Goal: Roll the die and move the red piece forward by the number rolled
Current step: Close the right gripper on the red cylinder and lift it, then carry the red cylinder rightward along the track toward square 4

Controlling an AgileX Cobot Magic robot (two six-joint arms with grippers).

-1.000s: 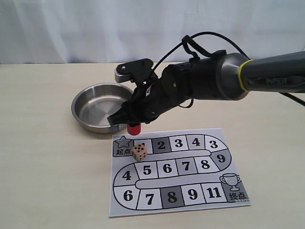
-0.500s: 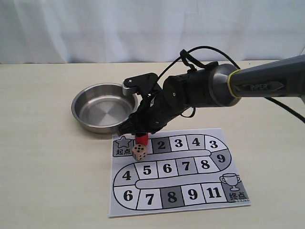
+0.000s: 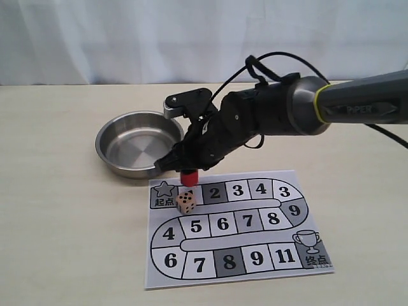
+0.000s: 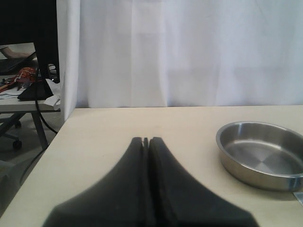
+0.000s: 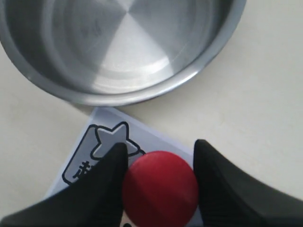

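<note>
Exterior view: right gripper (image 3: 185, 168), still clamped on the red piece (image 3: 189, 176), has raised it again at frame centre, above the die (image 3: 187, 203) lying on the board (image 3: 229, 243), so the counting move looks under way.

die (image 3: 187, 203): looking pale tan, showing black pips
red piece (image 3: 189, 176): glowing plain red
board (image 3: 210, 244): showing white and grey squares, black numbers
bowl (image 3: 134, 145): shining silver
fingers (image 5: 222, 184): looking black
</note>
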